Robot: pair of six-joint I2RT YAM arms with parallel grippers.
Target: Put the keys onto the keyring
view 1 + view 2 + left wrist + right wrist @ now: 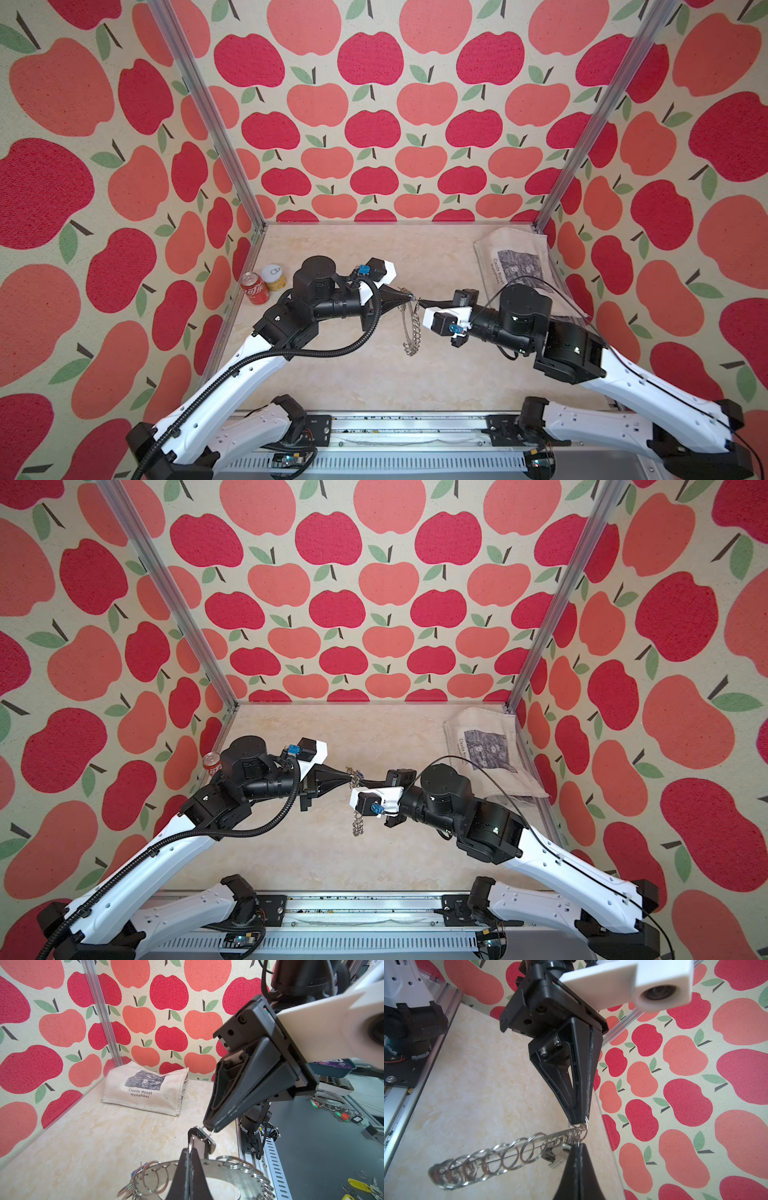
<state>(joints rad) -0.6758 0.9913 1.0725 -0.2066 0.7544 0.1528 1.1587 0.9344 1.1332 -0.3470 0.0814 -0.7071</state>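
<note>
**Tip to tip, both clenched**

In a top view, left gripper (pixel 409 297) and right gripper (pixel 419 301) met tip to tip, one keyring (pixel 411 347) hanging beneath. One red can (pixel 254 288), one yellow can (pixel 275 277) and one bag (pixel 515 266) lay apart.
Left wrist: right gripper pinched one key (pixel 200 1140) by its loop (pixel 208 1135); bag read "Claude Monet Nymphéas".
Right wrist: left gripper pinched a rim ring (pixel 585 1125).

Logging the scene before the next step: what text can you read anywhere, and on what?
"Claude Monet": printed on the folded cloth bag.
"Nymphéas": the line beneath it, same bag.
Red can: white characters, too blurred to read.
Nothing else legible.
</note>
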